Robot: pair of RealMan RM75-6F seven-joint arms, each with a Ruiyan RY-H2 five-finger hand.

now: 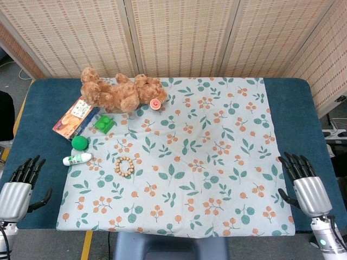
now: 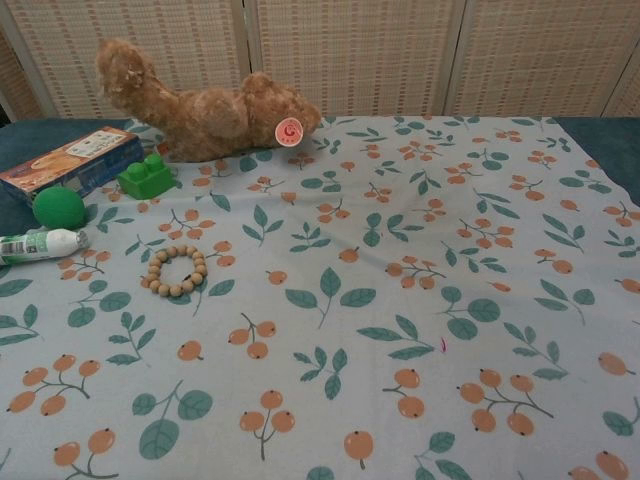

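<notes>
My left hand (image 1: 19, 187) hovers over the blue table at the front left, fingers spread, holding nothing. My right hand (image 1: 304, 183) sits at the front right by the cloth's edge, fingers also apart and empty. Neither hand shows in the chest view. Nearest my left hand lie a white tube (image 1: 77, 158) (image 2: 40, 245) and a green ball (image 1: 79, 142) (image 2: 59, 207). A wooden bead bracelet (image 1: 124, 166) (image 2: 176, 270) lies on the floral cloth (image 1: 217, 162) (image 2: 400, 300).
A brown plush camel (image 1: 122, 92) (image 2: 200, 110) lies at the back left, with a green toy brick (image 1: 103, 123) (image 2: 144, 176) and an orange box (image 1: 75, 117) (image 2: 70, 160) beside it. Woven screens (image 1: 179, 32) stand behind the table.
</notes>
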